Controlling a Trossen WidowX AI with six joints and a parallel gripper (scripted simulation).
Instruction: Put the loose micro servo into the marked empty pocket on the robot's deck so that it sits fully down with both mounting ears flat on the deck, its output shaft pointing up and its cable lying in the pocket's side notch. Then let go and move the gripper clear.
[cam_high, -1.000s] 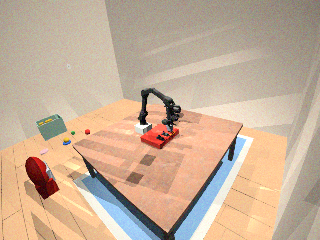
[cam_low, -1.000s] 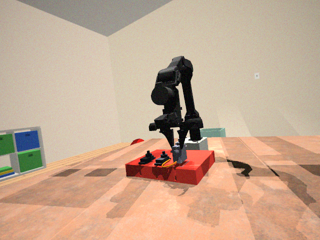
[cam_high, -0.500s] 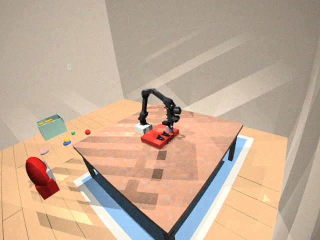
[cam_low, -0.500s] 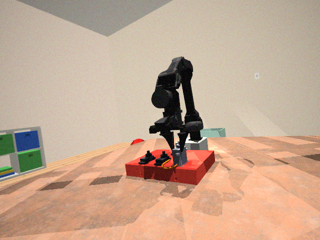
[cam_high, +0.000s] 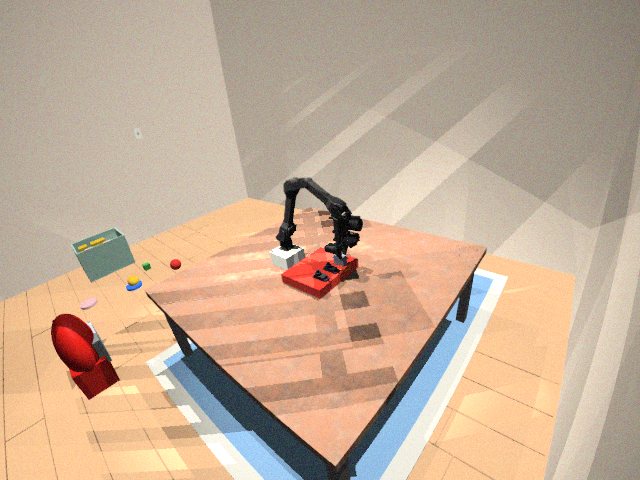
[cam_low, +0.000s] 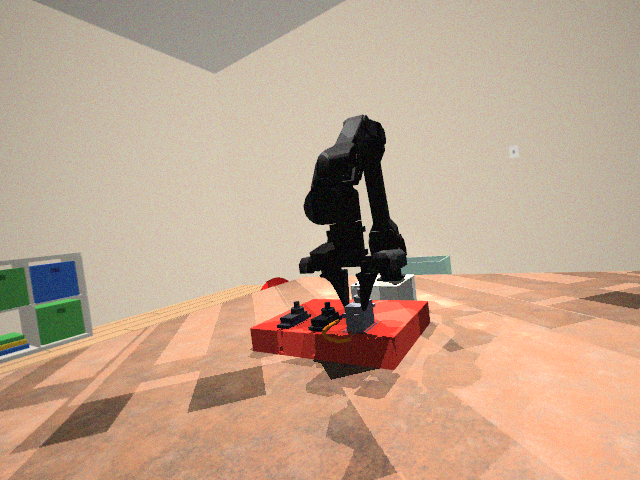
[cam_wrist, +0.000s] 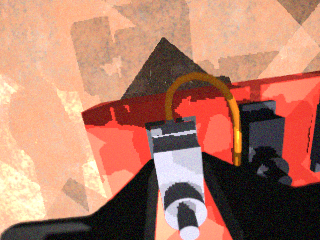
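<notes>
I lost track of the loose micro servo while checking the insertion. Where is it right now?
In the exterior view the loose micro servo is gripped in the pincer at the red deck, just right of the two seated servos.

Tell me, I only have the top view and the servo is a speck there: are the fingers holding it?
Observer: Yes. In the exterior view the fingers are closed on the grey servo, upright at the red deck.
Operator: Is it fully down in the pocket?
Observer: Apparently not; its body stands taller than the two seated servos beside it.
Operator: And the cable?
Observer: In the wrist view the orange cable loops out beyond the deck's edge and back.
</notes>
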